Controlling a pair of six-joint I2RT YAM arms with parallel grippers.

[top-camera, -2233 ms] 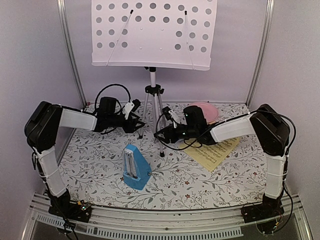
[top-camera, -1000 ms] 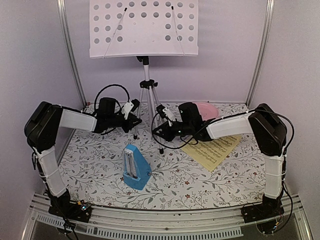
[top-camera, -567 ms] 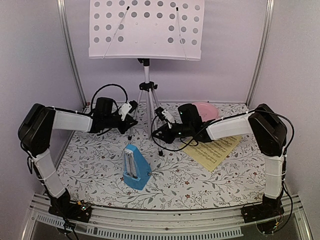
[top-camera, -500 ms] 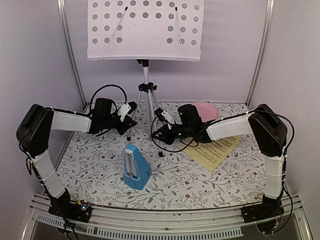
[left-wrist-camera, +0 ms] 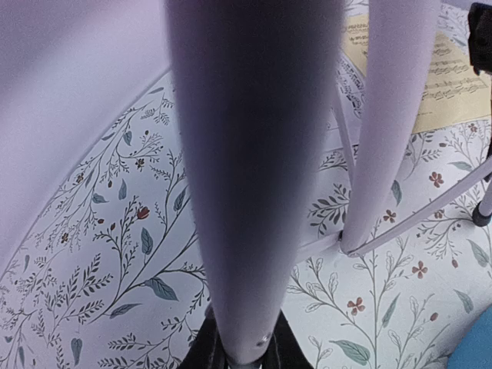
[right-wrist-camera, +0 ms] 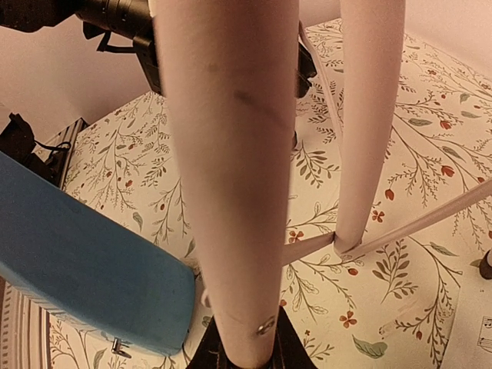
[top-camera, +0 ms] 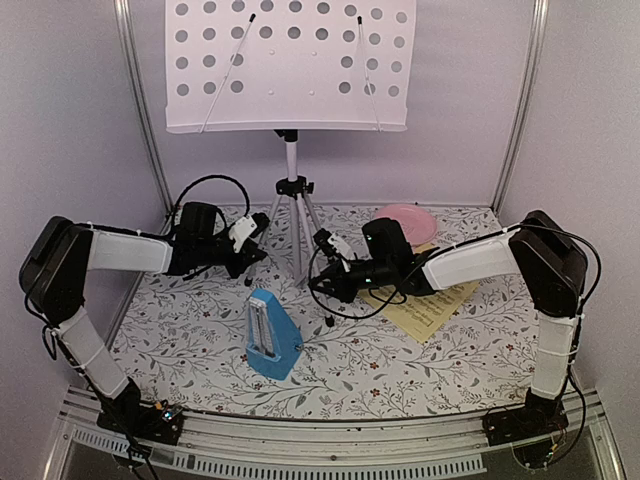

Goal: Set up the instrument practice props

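Bench (top-camera: 180,340): floral-print cover; everything I am working with stands or lies on it

Music stand (top-camera: 290,65): upright at the back middle of the bench, with its pale perforated desk facing me; two thin wire page holders slant across the desk, and the silver tripod legs spread out below it

Yellow sheet (top-camera: 440,305): flat on the bench to the right of the stand's legs, its far-left part under my right arm; I see printed staves of notes but no title or words I can read

Metronome (top-camera: 272,335): blue pyramid at front middle, just ahead of the stand's legs and apart from both arms; there is a pale scale strip on its face, with markings too small for me to read

Pink plate (top-camera: 402,216): back right, behind my right wrist, which hides its near rim; only plain pink surface shows

Left fingers (top-camera: 245,232): pinching the stand's left leg low down; in the wrist view the leg rises straight up from between them

Right fingers (top-camera: 330,247): pinching the stand's front right leg low down, the metronome just beside them
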